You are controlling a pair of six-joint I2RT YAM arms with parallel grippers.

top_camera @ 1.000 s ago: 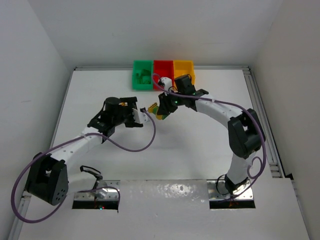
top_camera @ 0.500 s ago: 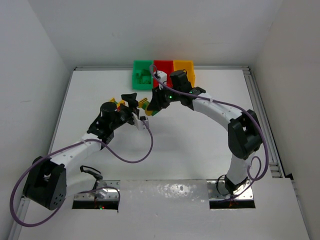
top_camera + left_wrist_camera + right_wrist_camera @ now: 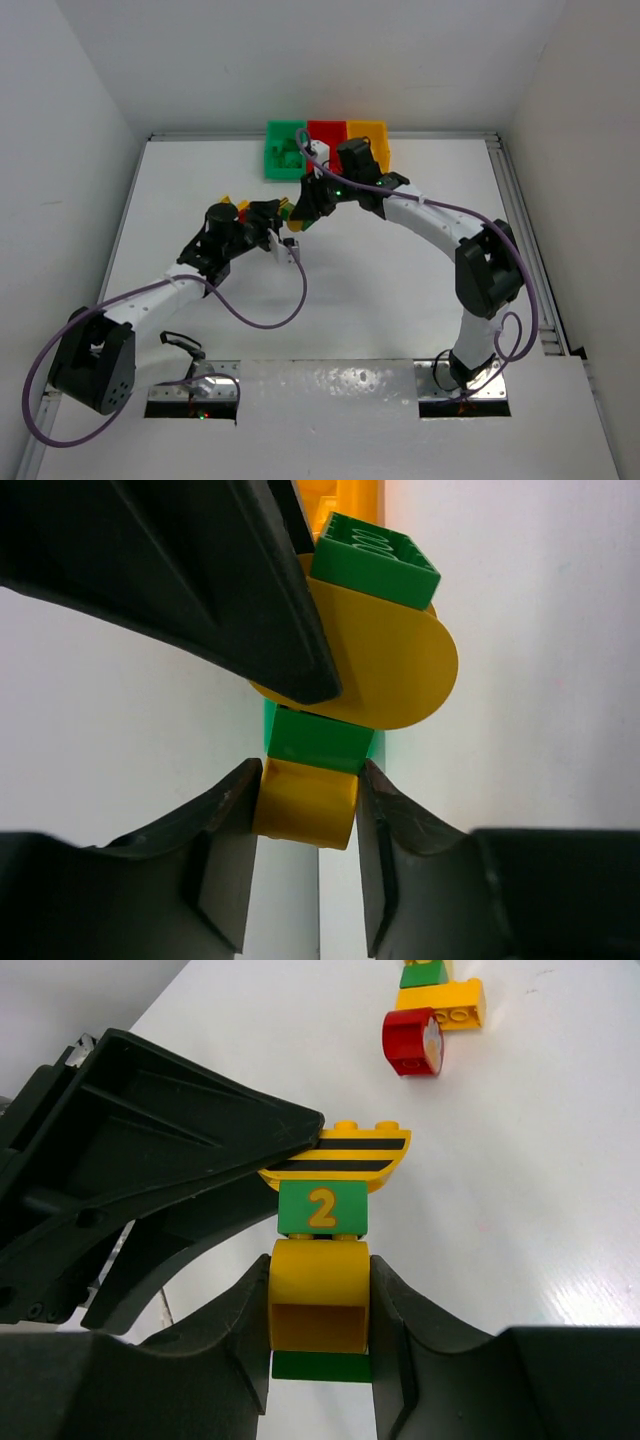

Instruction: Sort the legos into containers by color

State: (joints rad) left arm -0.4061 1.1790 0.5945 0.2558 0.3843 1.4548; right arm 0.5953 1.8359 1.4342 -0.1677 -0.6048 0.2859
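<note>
A stack of joined legos (image 3: 290,214) hangs above the table between both grippers. My right gripper (image 3: 320,1282) is shut on its yellow round brick (image 3: 320,1280), with a green plate (image 3: 320,1366) below. Beyond that brick come a green brick marked 2 (image 3: 322,1208) and a yellow striped piece (image 3: 335,1154). My left gripper (image 3: 308,782) is shut on that yellow end piece (image 3: 305,802), below the green brick (image 3: 315,740) and the yellow round brick (image 3: 390,665). The green (image 3: 285,150), red (image 3: 326,133) and yellow (image 3: 368,134) containers stand in a row at the far edge.
Loose legos lie on the table: a red one (image 3: 410,1040), a yellow one (image 3: 440,1005) and a green one (image 3: 423,972). In the top view they sit beside the left arm (image 3: 225,203). The two wrists are close together mid-table.
My left gripper has swung in to the stack and closed on its free end. My right gripper has carried the stack a little left, still shut.
</note>
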